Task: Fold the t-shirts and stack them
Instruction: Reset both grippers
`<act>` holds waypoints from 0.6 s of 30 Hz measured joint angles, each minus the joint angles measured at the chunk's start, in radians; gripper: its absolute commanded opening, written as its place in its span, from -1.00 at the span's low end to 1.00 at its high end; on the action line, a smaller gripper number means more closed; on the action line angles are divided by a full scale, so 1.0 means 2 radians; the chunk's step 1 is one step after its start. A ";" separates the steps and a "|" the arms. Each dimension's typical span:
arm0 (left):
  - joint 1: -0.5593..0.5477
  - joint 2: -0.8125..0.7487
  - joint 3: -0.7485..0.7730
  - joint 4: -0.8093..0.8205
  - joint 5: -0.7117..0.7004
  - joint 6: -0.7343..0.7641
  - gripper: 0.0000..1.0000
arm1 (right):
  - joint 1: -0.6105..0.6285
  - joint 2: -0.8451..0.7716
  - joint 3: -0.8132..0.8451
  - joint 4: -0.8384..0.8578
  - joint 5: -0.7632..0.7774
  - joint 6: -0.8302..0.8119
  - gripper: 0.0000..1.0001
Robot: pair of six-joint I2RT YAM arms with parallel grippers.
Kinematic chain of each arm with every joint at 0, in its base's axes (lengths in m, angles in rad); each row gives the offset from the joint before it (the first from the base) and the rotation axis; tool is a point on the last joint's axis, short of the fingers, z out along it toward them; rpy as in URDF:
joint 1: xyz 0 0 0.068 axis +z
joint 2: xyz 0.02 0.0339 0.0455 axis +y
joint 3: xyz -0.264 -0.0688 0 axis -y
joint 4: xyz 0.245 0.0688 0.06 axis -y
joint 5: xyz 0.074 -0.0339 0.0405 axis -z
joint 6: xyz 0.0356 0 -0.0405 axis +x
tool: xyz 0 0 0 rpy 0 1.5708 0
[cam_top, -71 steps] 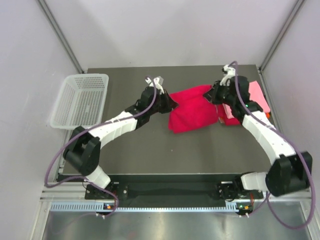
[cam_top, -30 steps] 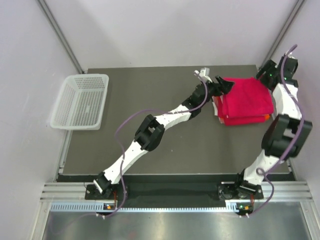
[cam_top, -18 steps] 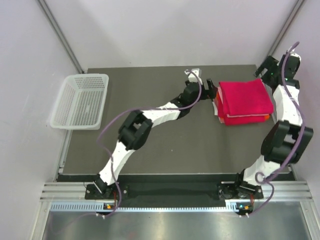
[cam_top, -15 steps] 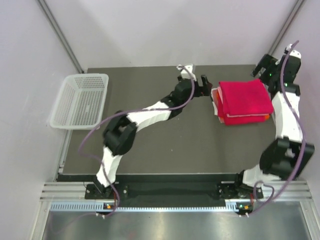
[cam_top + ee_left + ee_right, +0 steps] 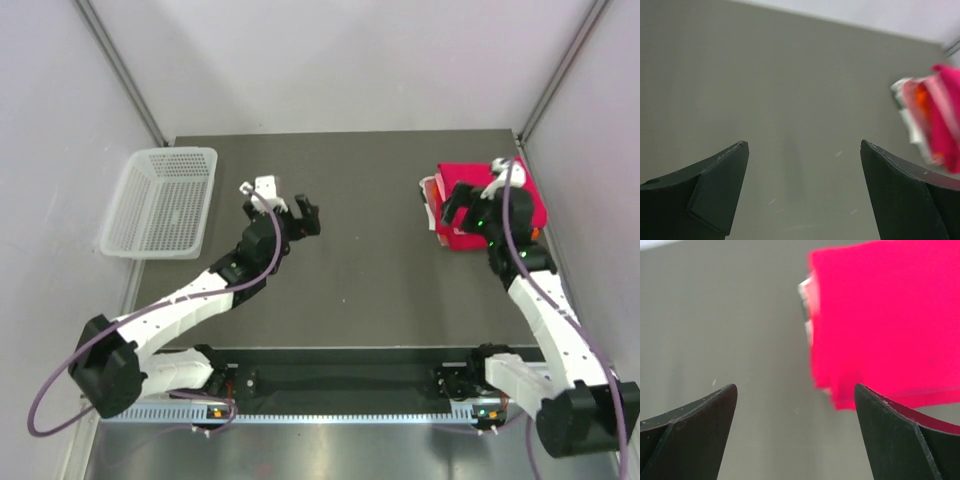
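The t-shirts lie folded in a stack (image 5: 532, 203) at the table's far right, with the crimson-magenta one (image 5: 890, 310) on top. Pink, orange and pale layers show at the stack's left edge (image 5: 920, 107). My right gripper (image 5: 462, 207) hangs open above the stack's near-left corner and holds nothing; in the right wrist view (image 5: 795, 388) the stack's near edge runs between its fingers. My left gripper (image 5: 297, 220) is open and empty above bare table left of centre, well apart from the stack. The left wrist view (image 5: 803, 145) shows only table between its fingers.
A white perforated basket (image 5: 160, 200) stands at the table's far-left edge and hangs over it. The dark table top (image 5: 380, 270) lies between the two grippers. Pale walls enclose the back and both sides.
The left arm has drawn back from the stack's left edge toward the left and near side. The right arm has swung from the far-right corner to over the stack's near-left part.
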 measured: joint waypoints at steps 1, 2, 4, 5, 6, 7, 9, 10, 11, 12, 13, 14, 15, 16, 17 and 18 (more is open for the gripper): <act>0.002 -0.013 -0.021 -0.006 -0.005 0.001 0.94 | 0.027 -0.014 -0.019 0.003 0.014 -0.002 0.99; 0.003 -0.031 -0.048 -0.014 -0.009 0.002 0.94 | 0.056 -0.030 -0.038 0.007 0.027 -0.004 0.99; 0.006 -0.062 -0.086 -0.029 -0.017 0.003 0.93 | 0.098 -0.062 -0.071 0.016 0.051 -0.008 0.99; 0.007 -0.079 -0.103 -0.039 -0.020 0.003 0.93 | 0.117 -0.086 -0.097 0.037 0.063 -0.011 0.99; 0.007 -0.095 -0.117 -0.045 -0.022 0.004 0.94 | 0.126 -0.104 -0.114 0.046 0.070 -0.012 0.99; 0.007 -0.106 -0.127 -0.050 -0.023 0.005 0.95 | 0.132 -0.124 -0.137 0.060 0.077 -0.013 0.99; 0.007 -0.130 -0.143 -0.060 -0.026 0.010 0.97 | 0.136 -0.166 -0.187 0.096 0.085 -0.013 0.99; 0.007 -0.142 -0.150 -0.062 -0.027 0.013 0.97 | 0.136 -0.184 -0.208 0.106 0.089 -0.012 0.99; 0.007 -0.154 -0.158 -0.066 -0.031 0.016 0.97 | 0.136 -0.199 -0.227 0.113 0.089 -0.012 0.99; 0.007 -0.165 -0.166 -0.067 -0.033 0.018 0.97 | 0.136 -0.216 -0.246 0.113 0.088 -0.011 0.99; 0.007 -0.177 -0.176 -0.067 -0.035 0.020 0.97 | 0.136 -0.230 -0.260 0.117 0.086 -0.007 0.99; 0.007 -0.191 -0.188 -0.067 -0.035 0.022 0.97 | 0.136 -0.243 -0.277 0.125 0.084 0.000 0.99; 0.007 -0.202 -0.201 -0.067 -0.034 0.023 0.97 | 0.136 -0.259 -0.296 0.133 0.084 0.008 0.99; 0.007 -0.215 -0.216 -0.066 -0.034 0.024 0.97 | 0.136 -0.273 -0.315 0.143 0.084 0.014 0.99; 0.007 -0.228 -0.231 -0.064 -0.033 0.024 0.97 | 0.136 -0.285 -0.332 0.153 0.080 0.018 0.99; 0.007 -0.242 -0.247 -0.066 -0.033 0.025 0.97 | 0.136 -0.299 -0.349 0.158 0.074 0.020 0.99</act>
